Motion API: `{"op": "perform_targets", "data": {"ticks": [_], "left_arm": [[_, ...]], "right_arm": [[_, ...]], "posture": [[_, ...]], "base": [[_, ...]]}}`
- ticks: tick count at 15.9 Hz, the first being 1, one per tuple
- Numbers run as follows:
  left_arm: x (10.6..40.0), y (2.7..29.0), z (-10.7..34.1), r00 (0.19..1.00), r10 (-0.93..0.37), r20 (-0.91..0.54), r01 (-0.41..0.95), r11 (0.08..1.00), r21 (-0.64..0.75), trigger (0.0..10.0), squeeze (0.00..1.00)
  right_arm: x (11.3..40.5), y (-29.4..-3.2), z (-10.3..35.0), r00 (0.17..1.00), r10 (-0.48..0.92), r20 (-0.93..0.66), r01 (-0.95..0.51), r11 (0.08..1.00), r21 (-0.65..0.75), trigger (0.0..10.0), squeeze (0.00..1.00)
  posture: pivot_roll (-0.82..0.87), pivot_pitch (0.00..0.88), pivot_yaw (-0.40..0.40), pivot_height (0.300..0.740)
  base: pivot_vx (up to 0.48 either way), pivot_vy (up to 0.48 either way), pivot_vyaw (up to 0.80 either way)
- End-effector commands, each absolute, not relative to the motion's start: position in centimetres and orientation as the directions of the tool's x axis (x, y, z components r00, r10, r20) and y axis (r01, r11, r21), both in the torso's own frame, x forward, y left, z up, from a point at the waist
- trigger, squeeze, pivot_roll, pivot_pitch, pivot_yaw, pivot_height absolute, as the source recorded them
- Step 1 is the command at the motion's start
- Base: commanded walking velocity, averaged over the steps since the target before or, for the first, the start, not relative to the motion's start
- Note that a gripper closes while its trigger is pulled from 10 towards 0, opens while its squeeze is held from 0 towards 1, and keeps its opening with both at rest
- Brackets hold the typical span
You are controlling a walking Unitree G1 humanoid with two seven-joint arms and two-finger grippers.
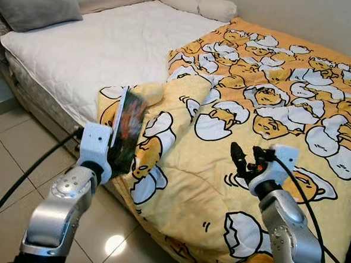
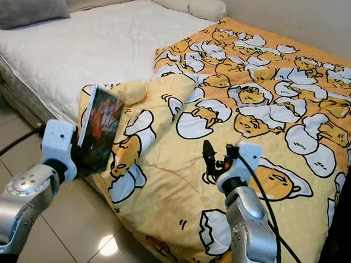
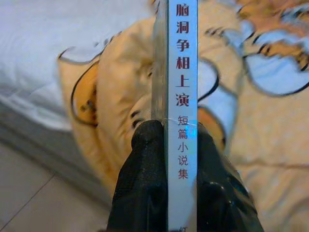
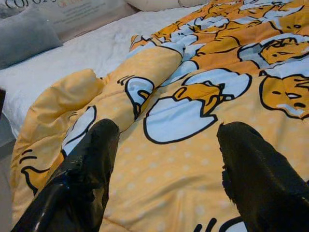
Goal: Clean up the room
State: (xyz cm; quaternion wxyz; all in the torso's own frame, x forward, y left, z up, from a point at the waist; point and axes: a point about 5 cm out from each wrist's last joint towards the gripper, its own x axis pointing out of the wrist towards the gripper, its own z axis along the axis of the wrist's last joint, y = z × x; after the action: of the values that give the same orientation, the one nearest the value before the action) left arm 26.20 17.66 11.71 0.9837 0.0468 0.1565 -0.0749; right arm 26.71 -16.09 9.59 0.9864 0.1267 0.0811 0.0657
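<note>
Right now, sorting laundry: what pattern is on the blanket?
Yellow blanket with cartoon eggs; left eye view.

Both eye views look down from the head onto the bed (image 1: 79,48) and its quilt (image 1: 272,113); wrist views sit close above that quilt.

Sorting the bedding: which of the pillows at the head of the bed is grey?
The grey pillow at the head's left corner, lying on the white mattress. The two pillows further right are cream.

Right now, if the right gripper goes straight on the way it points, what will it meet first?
Probably the yellow egg-print blanket: the open right gripper points low across it toward its folded-back edge; depth is unclear.
</note>
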Motion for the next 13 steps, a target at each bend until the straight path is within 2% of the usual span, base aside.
{"op": "perform_targets", "data": {"ticks": [1,2,4,7,9,13], "left_arm": [[26.1,16.9,13.6,0.959,-0.176,-0.223,0.195,0.979,0.067,10.0,0.00],[25.9,16.6,13.6,0.952,-0.224,-0.210,0.239,0.970,0.049,10.0,0.00],[25.7,17.0,13.6,0.963,-0.181,-0.201,0.201,0.976,0.084,10.0,0.00],[25.8,17.3,13.8,0.968,-0.160,-0.192,0.185,0.976,0.116,10.0,0.00],[25.5,17.6,13.7,0.967,-0.160,-0.200,0.189,0.973,0.134,10.0,0.00],[25.5,17.6,13.8,0.966,-0.166,-0.199,0.194,0.972,0.131,10.0,0.00]], "right_arm": [[26.6,-16.1,10.0,0.982,0.124,-0.144,-0.087,0.967,0.240,10.0,0.00],[26.7,-16.0,10.0,0.982,0.112,-0.150,-0.073,0.967,0.246,10.0,0.00],[26.7,-16.4,9.8,0.985,0.073,-0.158,-0.043,0.982,0.184,10.0,0.00],[26.7,-16.1,9.8,0.982,0.079,-0.174,-0.045,0.980,0.192,10.0,0.00],[26.6,-16.1,9.5,0.978,0.061,-0.201,-0.023,0.983,0.183,10.0,0.00],[26.4,-15.8,9.2,0.975,0.066,-0.210,-0.024,0.980,0.196,10.0,0.00]], "posture": [[-0.08,0.000,-0.024,0.740],[-0.07,0.000,-0.025,0.740],[-0.07,0.000,-0.019,0.740],[-0.07,0.000,-0.016,0.740],[-0.06,0.000,-0.026,0.740],[-0.06,0.000,-0.027,0.740]], "base": [[0.000,0.000,0.00],[0.000,0.000,0.00],[0.000,0.000,0.00],[0.000,0.000,0.00],[0.000,0.146,-0.69],[0.000,0.388,-0.80]]}}
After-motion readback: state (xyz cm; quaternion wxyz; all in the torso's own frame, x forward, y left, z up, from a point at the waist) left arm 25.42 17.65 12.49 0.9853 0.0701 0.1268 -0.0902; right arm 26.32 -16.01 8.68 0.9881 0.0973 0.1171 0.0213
